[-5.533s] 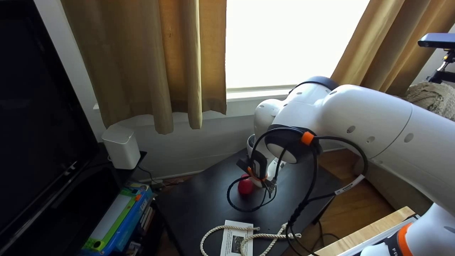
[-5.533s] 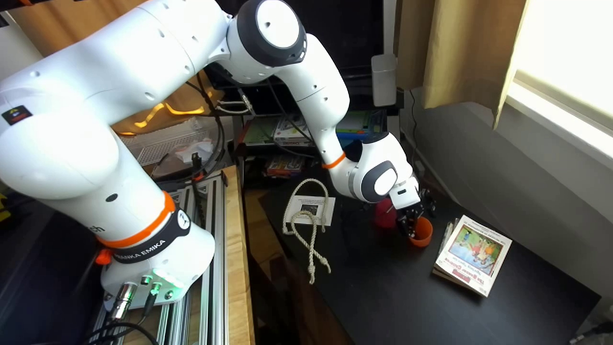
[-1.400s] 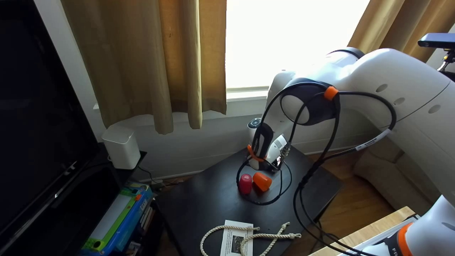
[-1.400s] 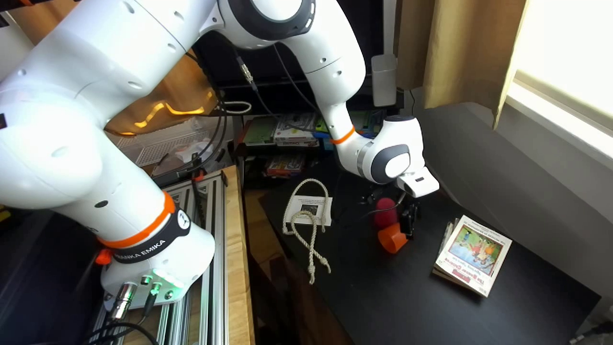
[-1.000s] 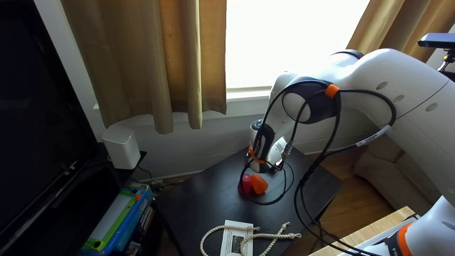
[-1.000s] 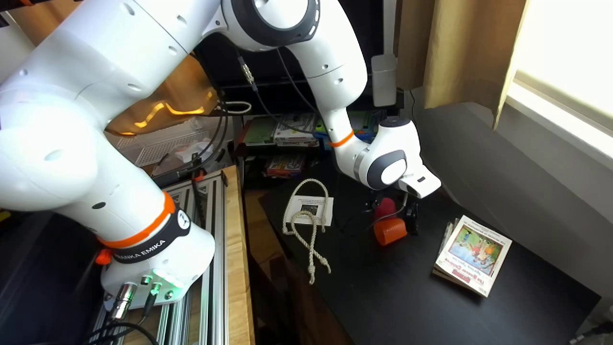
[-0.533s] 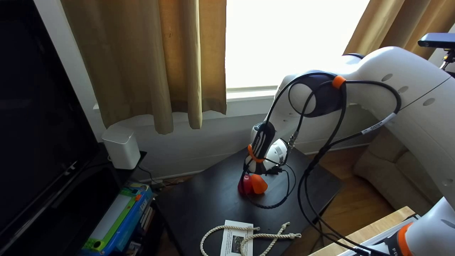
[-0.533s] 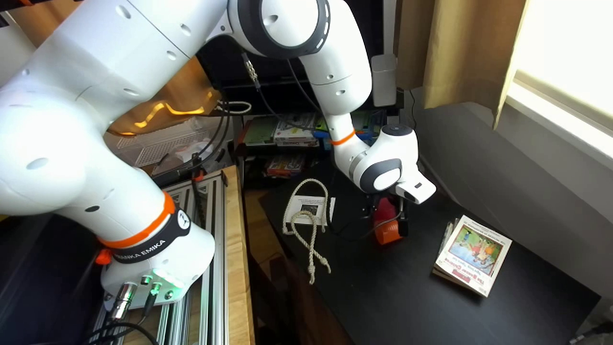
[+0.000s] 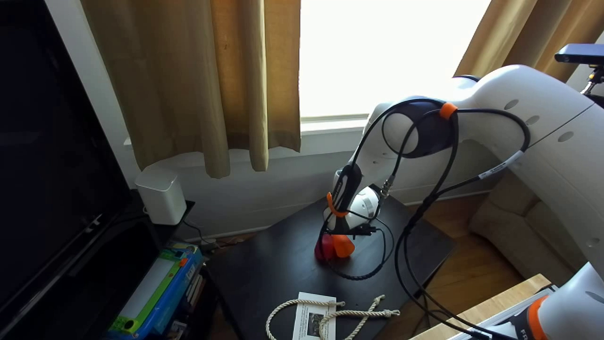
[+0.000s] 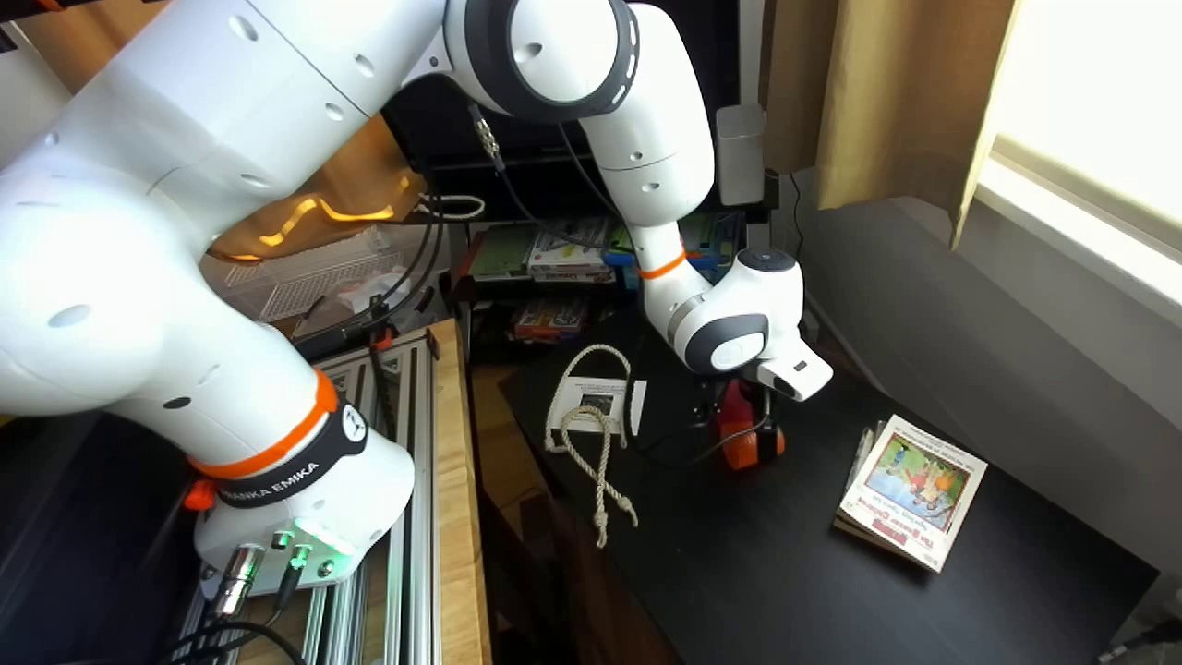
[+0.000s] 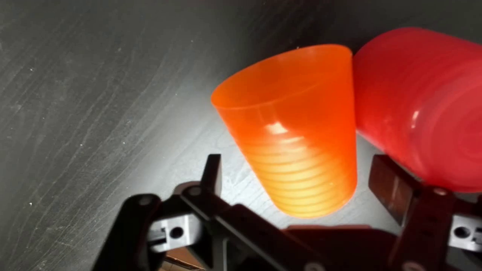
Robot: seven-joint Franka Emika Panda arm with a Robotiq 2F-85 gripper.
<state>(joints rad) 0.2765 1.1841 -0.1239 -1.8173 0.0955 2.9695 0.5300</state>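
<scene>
- Arm base [image 10: 355,503]: in an exterior view I read "FRANKA EMIKA" on its black band [image 10: 274,482].
- Book stack [image 10: 910,489]: picture and red lettering on its top cover — upside down from my viewpoint, so I cannot read the title with certainty.
- Printed sheet [image 9: 309,314]: lines of text beside a dark picture, too small for me to read; a knotted rope [image 9: 369,313] lies across it.
- Cable label [image 9: 501,164]: white, marked, illegible from here.
- Gripper [image 11: 299,177]: I have the fingers [image 11: 212,175] spread apart, one on either side of the orange cup [image 11: 293,146], near its narrow end — a gap shows between each pad and the cup wall in the wrist view.
- Orange cup: tipped over on the black table [image 10: 813,573] below the gripper, mouth turned away from the palm, side against the red cup [image 11: 414,101].
- Red cup: inverted, base uppermost, just beside one finger; I cannot tell whether the two touch.
- Surface: the black table shows fine pale streaks and specks at close range.
- Room: tan curtains [image 9: 179,85] frame a bright window [image 9: 382,52]; a white box-shaped device [image 9: 163,200] stands near the dark television [image 9: 47,156], and wooden floor [image 9: 467,252] shows beyond the table edge.
</scene>
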